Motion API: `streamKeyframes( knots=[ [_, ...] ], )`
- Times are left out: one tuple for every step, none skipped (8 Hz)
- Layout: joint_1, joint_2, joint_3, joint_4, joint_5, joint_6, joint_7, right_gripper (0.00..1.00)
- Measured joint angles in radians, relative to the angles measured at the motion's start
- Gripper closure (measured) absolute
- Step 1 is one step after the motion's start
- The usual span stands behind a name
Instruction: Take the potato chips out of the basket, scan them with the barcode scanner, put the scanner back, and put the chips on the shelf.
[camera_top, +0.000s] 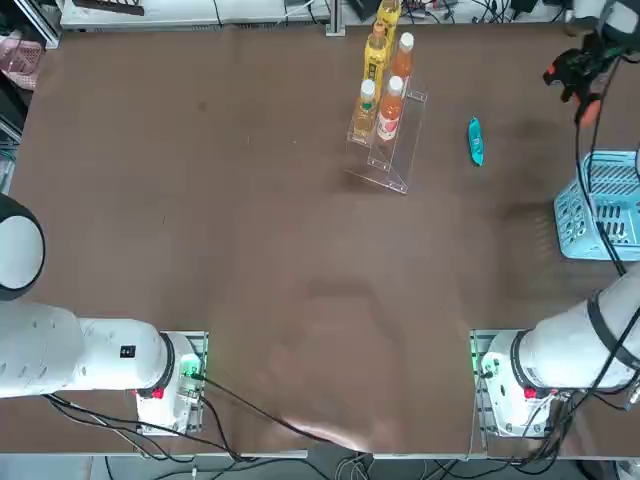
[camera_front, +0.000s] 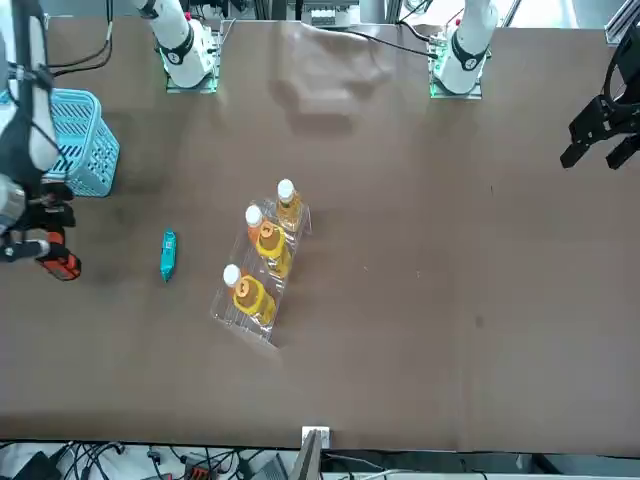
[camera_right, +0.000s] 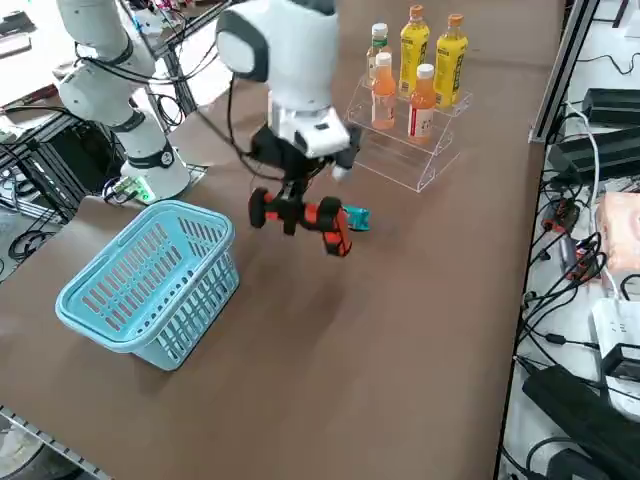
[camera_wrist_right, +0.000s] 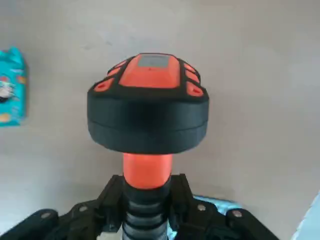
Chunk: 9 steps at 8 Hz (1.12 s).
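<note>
In the top view, the shelf (camera_top: 392, 140) stands toward the far middle of the brown counter (camera_top: 250, 250), carrying orange and yellow bottles (camera_top: 390, 108). Right of it, apart from the shelf, the potato chips (camera_top: 475, 141) lie flat on the counter. Farther right, near the far corner, the right tool (camera_top: 578, 72) hangs above the counter, its two fingers clamped on the black-and-grey handle of the barcode scanner (camera_top: 585, 85), which is lifted clear of the surface. The wrist view shows the scanner's black head (camera_wrist_right: 148, 117) above the gripped handle. At the right edge, nearer the robot, the light blue basket (camera_top: 600, 205) sits upright.
</note>
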Motion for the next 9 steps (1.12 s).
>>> streamKeyframes(
  knots=[
    [-0.068,0.026,0.000,0.000,0.032,0.036,-0.102,0.59],
    [-0.130,0.065,0.000,0.000,0.065,0.086,-0.179,0.59],
    [-0.176,0.110,0.001,0.000,0.077,0.147,-0.215,0.59],
    [-0.202,0.149,0.001,0.001,0.079,0.202,-0.222,0.59],
    [-0.215,0.183,0.001,0.002,0.085,0.248,-0.222,0.59],
    [-0.218,0.211,0.002,0.004,0.106,0.278,-0.222,0.59],
    [-0.218,0.232,0.004,0.005,0.136,0.291,-0.222,0.59],
    [-0.219,0.250,0.006,0.009,0.167,0.295,-0.222,0.59],
    [-0.219,0.264,0.007,0.017,0.182,0.296,-0.222,0.59]
  ],
)
